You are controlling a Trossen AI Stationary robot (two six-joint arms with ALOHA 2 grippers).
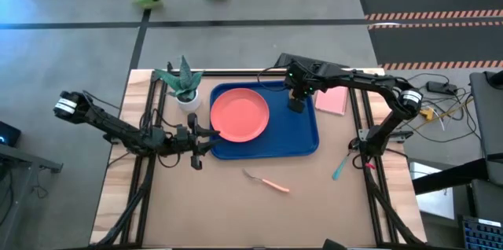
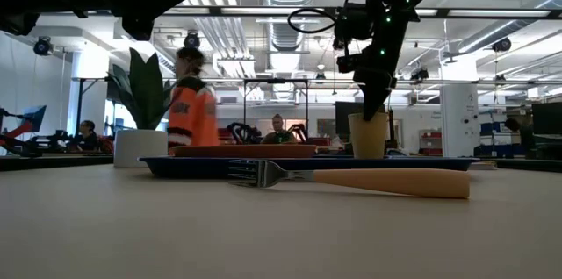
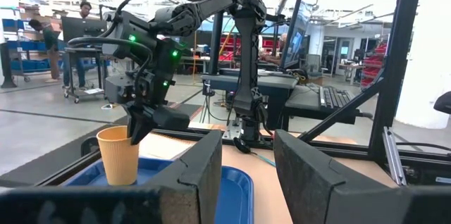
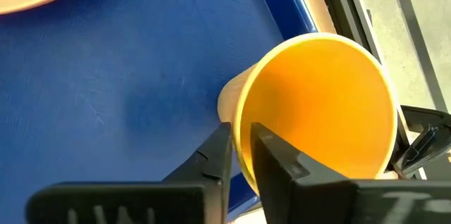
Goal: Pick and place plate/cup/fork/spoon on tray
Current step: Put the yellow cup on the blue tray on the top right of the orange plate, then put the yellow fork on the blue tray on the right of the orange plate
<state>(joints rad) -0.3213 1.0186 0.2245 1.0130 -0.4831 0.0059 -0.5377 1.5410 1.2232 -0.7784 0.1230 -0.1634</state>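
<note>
The blue tray (image 1: 302, 144) lies mid-table. The coral-pink plate (image 1: 240, 114) lies flat on the tray's left part. My right gripper (image 1: 296, 104) is above the tray's far right corner, shut on the orange-yellow cup (image 4: 317, 104); the cup also shows in the left wrist view (image 3: 118, 155) and the low view (image 2: 367, 134). My left gripper (image 3: 248, 175) is open and empty at the tray's left edge, beside the plate (image 1: 203, 134). The orange-handled fork (image 1: 267, 181) lies on the table in front of the tray. The teal-handled spoon (image 1: 339, 167) lies to the tray's right. My right gripper pinches the cup's rim (image 4: 241, 136), one finger (image 4: 282, 164) inside the cup and one (image 4: 211, 157) outside. The fingers come from above, pointing down. The cup is upright, its base (image 3: 121, 180) at the tray's floor.
A white pot with a green plant (image 1: 185, 86) stands at the tray's far left corner. A pink pad (image 1: 332, 99) lies right of the tray's far corner. A person walks beyond the table's far edge (image 2: 189, 103).
</note>
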